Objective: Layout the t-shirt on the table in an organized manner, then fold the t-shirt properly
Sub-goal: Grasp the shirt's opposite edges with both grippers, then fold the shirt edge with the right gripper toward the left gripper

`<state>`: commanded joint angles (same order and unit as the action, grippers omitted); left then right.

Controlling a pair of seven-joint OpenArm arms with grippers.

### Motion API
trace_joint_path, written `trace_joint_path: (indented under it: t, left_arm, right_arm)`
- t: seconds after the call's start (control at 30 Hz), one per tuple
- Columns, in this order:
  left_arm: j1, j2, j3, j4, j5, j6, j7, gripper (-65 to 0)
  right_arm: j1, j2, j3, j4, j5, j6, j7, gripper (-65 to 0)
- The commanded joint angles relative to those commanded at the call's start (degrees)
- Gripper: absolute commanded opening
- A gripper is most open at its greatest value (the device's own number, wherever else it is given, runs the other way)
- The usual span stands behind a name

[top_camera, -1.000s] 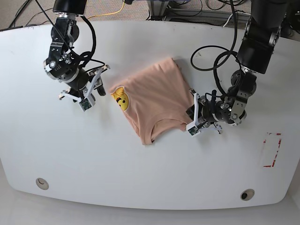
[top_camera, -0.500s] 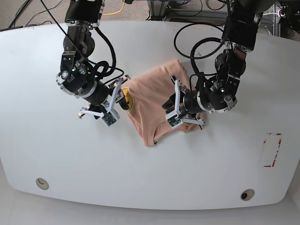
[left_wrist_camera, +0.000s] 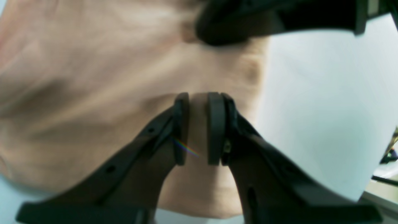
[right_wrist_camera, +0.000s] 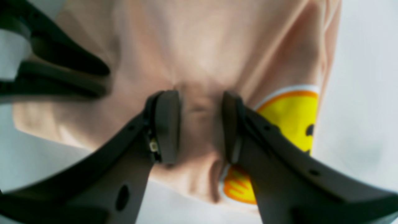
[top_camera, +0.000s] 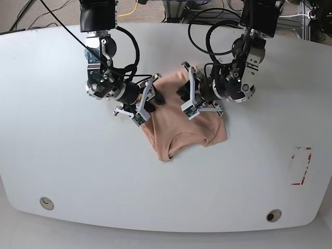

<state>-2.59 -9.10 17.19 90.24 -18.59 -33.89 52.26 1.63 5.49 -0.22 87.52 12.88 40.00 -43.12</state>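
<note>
The table is a glossy white top, and the t-shirt lies bunched on it slightly behind centre, between the two arms. By my judgement the layout step is in hand and no fold has begun: the garment is still a compact, creased heap with no sleeve or hem spread flat. The left gripper sits over the shirt's right-hand part in the base view; its jaws are nearly together with peach fabric showing in the narrow gap, though blur prevents saying whether that cloth is pinched or merely behind them. The right gripper stands with jaws apart, a raised ridge of fabric between the pads but not visibly clamped. The next move likely calls for firm closure on both holds, then drawing them apart. The yellow smiley print is partly visible beside the right gripper.
</note>
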Motion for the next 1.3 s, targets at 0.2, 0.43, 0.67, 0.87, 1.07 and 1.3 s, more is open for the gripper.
trace_joint_path:
  t: [0.2,0.43,0.67,0.87,1.07,1.3]
  left_arm:
    - [0.09,-2.90,-1.32,-2.99,0.00,-0.09,0.00,-56.2]
    - [-0.09,-7.56,-1.41,-3.34,0.00,-0.18,0.00,-56.2]
    - [-0.26,-11.52,-1.41,-2.37,-0.26,-0.35,0.00,-56.2]
    - [0.09,-13.01,-1.49,2.73,-0.26,-0.35,0.09,-56.2]
    - [1.85,-13.54,-1.58,10.81,-0.18,-0.18,0.26,-56.2]
    - [3.08,-10.20,-1.58,18.64,1.05,4.31,0.00,-56.4]
  right_arm:
    - [-4.22,0.79,0.00,2.90,0.53,0.00,0.00,-43.4]
    - [-11.16,-3.34,-0.26,10.81,0.09,0.00,-0.18,-43.4]
    - [-13.10,-5.27,-2.90,12.31,0.18,0.00,-0.18,-43.4]
    - [-13.19,-5.10,-2.64,17.41,0.09,0.00,-0.79,-43.4]
    - [-11.78,-2.29,2.02,25.14,0.62,0.00,-7.38,-43.4]
    - [-9.49,2.11,8.62,27.87,0.53,0.00,-8.62,-43.4]
